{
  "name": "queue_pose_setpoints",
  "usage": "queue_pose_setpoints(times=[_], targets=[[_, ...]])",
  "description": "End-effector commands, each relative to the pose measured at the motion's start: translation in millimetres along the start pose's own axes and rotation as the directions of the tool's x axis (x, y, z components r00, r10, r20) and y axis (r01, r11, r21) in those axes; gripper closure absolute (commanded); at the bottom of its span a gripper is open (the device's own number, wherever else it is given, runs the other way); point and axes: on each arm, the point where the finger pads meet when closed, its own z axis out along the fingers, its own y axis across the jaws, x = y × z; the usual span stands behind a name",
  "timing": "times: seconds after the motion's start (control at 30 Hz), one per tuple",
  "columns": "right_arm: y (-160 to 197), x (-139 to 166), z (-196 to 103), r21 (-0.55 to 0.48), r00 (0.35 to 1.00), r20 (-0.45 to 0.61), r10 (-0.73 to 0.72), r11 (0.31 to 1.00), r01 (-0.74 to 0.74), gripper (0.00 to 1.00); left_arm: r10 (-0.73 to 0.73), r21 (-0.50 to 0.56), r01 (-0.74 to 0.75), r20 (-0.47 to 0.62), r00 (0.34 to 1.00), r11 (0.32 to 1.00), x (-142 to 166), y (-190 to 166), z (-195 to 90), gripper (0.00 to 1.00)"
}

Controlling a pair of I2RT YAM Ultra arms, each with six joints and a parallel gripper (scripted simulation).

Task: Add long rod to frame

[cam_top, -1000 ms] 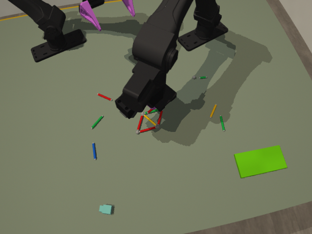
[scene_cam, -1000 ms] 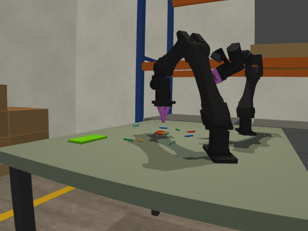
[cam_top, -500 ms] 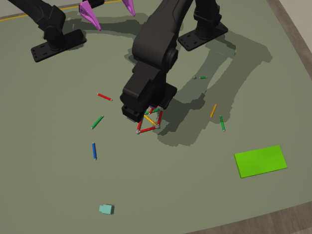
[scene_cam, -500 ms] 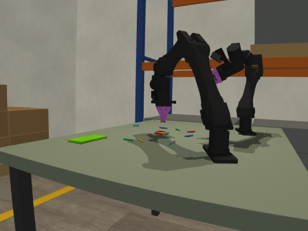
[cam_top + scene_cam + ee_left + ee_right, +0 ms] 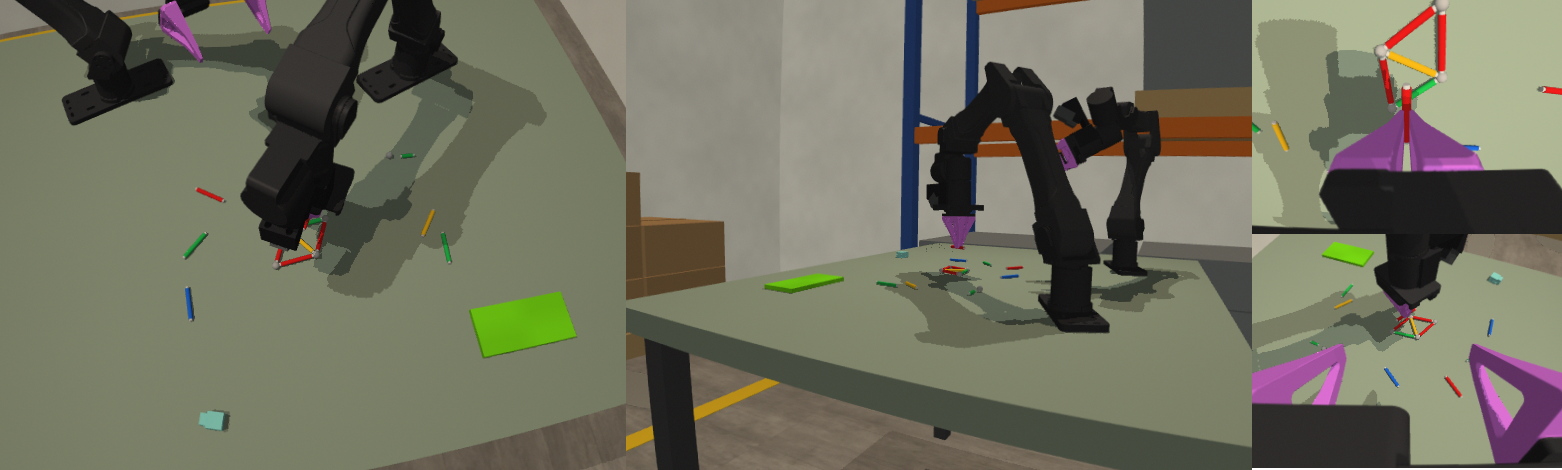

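Note:
The frame (image 5: 298, 260) (image 5: 1442, 45) (image 5: 1423, 319) lies low on the table as two triangles sharing a yellow rod (image 5: 306, 246) (image 5: 1412, 64) (image 5: 1413, 327). Its other sides are three red rods and one green rod (image 5: 1417, 93), meeting at steel balls. My left gripper (image 5: 957, 245) (image 5: 1406, 116) is shut on a red rod (image 5: 1406, 100) and holds it above the frame, near the ball (image 5: 1392, 107) between the red and green sides. In the top view the arm hides part of the frame. My right gripper (image 5: 235, 46) (image 5: 1407, 351) is open and empty, high and away from the frame.
Loose rods lie around: red (image 5: 209, 195) (image 5: 1453, 386), green (image 5: 195, 245), blue (image 5: 189, 304) (image 5: 1490, 327), another blue (image 5: 1392, 377), yellow (image 5: 427, 222), green (image 5: 446, 247). A short green rod (image 5: 407, 155) lies by a loose ball (image 5: 389, 155). A green plate (image 5: 523, 323) and teal block (image 5: 212, 420) lie farther off.

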Motion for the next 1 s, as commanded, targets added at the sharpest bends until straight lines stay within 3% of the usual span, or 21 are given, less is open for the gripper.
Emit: queue_pose_setpoints(times=[0.0,0.47,0.6,0.73,0.8,0.97], targets=[[0,-6,-3,0.003,1.0,0.012,0.003,1.0,-0.003,0.0,-0.025,0.01,0.025,0.048,0.999,1.0,-8,-3,-18,1.0],[0,-6,-3,0.003,1.0,0.012,0.003,1.0,-0.003,0.0,-0.006,0.006,0.005,0.087,0.996,1.0,-16,-5,-16,1.0],[0,-6,-3,0.003,1.0,0.012,0.003,1.0,-0.003,0.0,0.012,0.005,-0.013,0.158,0.987,1.0,-25,-6,-16,1.0],[0,-6,-3,0.003,1.0,0.012,0.003,1.0,-0.003,0.0,0.042,0.001,-0.044,0.296,0.954,0.999,-39,-7,-21,1.0],[0,-6,-3,0.003,1.0,0.012,0.003,1.0,-0.003,0.0,0.042,0.001,-0.044,0.296,0.954,0.999,-39,-7,-21,1.0],[0,-6,-3,0.003,1.0,0.012,0.003,1.0,-0.003,0.0,0.091,-0.018,-0.094,0.484,0.87,0.995,-44,-9,-30,1.0]])
